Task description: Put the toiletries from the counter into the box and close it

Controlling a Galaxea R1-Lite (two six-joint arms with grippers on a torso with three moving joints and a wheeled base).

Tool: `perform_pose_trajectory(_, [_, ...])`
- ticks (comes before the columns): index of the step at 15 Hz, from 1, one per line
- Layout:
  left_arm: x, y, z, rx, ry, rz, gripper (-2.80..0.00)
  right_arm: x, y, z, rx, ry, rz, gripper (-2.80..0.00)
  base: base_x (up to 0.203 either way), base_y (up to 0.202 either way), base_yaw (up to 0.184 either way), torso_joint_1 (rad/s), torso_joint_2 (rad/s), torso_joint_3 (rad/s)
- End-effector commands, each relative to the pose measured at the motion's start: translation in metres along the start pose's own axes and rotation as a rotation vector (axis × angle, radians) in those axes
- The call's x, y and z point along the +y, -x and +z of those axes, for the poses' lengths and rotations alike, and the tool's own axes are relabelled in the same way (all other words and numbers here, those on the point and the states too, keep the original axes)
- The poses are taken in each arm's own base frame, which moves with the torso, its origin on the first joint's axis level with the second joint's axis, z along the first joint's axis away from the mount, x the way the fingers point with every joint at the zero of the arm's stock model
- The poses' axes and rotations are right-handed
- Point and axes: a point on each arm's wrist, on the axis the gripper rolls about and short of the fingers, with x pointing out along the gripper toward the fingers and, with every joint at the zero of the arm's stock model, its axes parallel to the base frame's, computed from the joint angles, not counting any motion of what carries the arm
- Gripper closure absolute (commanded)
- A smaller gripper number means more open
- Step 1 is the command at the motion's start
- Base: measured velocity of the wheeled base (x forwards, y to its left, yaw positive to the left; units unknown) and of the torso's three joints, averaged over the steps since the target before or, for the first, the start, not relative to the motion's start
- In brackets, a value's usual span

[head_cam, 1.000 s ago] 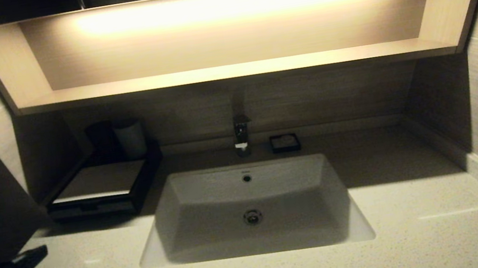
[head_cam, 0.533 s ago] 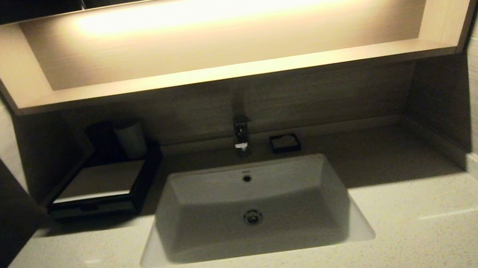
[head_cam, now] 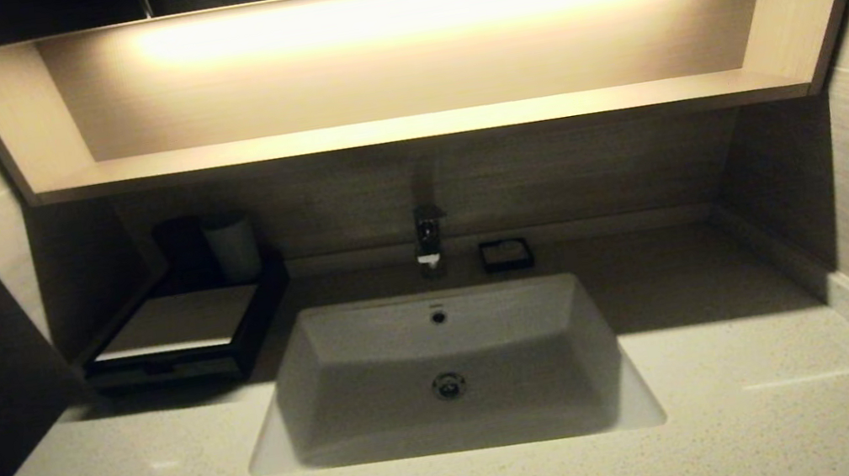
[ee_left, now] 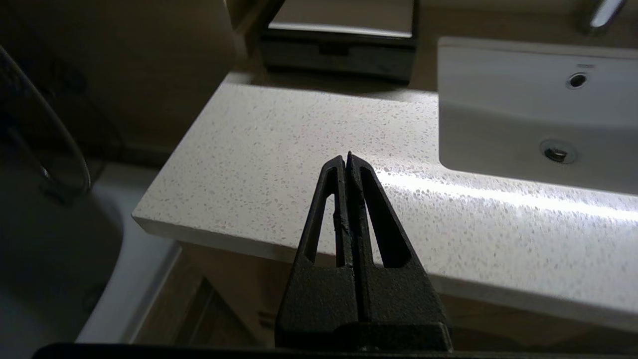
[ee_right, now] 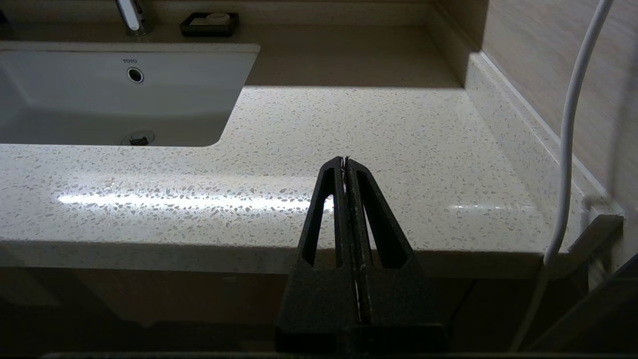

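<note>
A: A dim bathroom: a pale speckled counter [head_cam: 761, 423] with a white sink [head_cam: 446, 371] set in it, and a lit wooden shelf [head_cam: 415, 124] above.

B: And the box?

A: The box [head_cam: 181, 340] sits at the back left of the counter, against the wall. Its pale top panel lies flat and the drawer front looks flush, so I judge it shut.

B: Any toiletries out?

A: None that I can see. No packets show on the counter in any view, so my guess is they are inside the box and the job is done or close to it. I cannot see into the box to confirm.

B: The arms?

A: Neither shows from the head. The left gripper [ee_left: 348, 158] hangs off the counter's front left edge, fingers pressed together with nothing between them. The right gripper [ee_right: 345, 160] sits off the front edge on the right side, also pressed together and holding nothing.

B: Anything else about?

A: Two cups [head_cam: 217, 245], one dark and one pale, stand behind the box. A tap [head_cam: 429, 237] rises behind the sink, with a small black soap dish [head_cam: 506, 254] just beside it. A white cable [ee_right: 573, 124] hangs by the right wall. Nothing stands between the grippers and the box, only bare counter.
</note>
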Motion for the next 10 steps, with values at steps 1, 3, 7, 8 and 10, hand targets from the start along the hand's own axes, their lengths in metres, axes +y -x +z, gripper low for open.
perform_pose_trajectory(1, [0.002, 0.017, -0.018, -0.098, -0.005, -0.014, 0.00, 0.000, 0.000, 0.000, 0.001, 0.001, 0.000, 0.00, 0.000, 0.000, 0.000, 0.000, 0.00, 0.000])
perform_pose_trajectory(3, [0.002, 0.022, -0.029, -0.126, -0.023, -0.058, 0.00, 0.000, 0.000, 0.000, 0.001, 0.001, 0.000, 0.00, 0.000, 0.000, 0.000, 0.000, 0.00, 0.000])
perform_pose_trajectory(7, [0.000, 0.031, -0.042, -0.190, -0.032, -0.195, 0.00, 0.000, 0.000, 0.000, 0.000, 0.001, 0.000, 0.00, 0.000, 0.000, 0.000, 0.000, 0.00, 0.000])
perform_pose_trajectory(8, [-0.001, 0.030, -0.049, -0.183, -0.035, -0.212, 0.00, 0.000, 0.000, 0.000, 0.000, 0.001, 0.000, 0.00, 0.000, 0.000, 0.000, 0.000, 0.00, 0.000])
perform_pose_trajectory(10, [-0.001, 0.031, -0.053, -0.195, -0.036, -0.219, 0.00, 0.000, 0.000, 0.000, 0.001, 0.001, 0.000, 0.00, 0.000, 0.000, 0.000, 0.000, 0.00, 0.000])
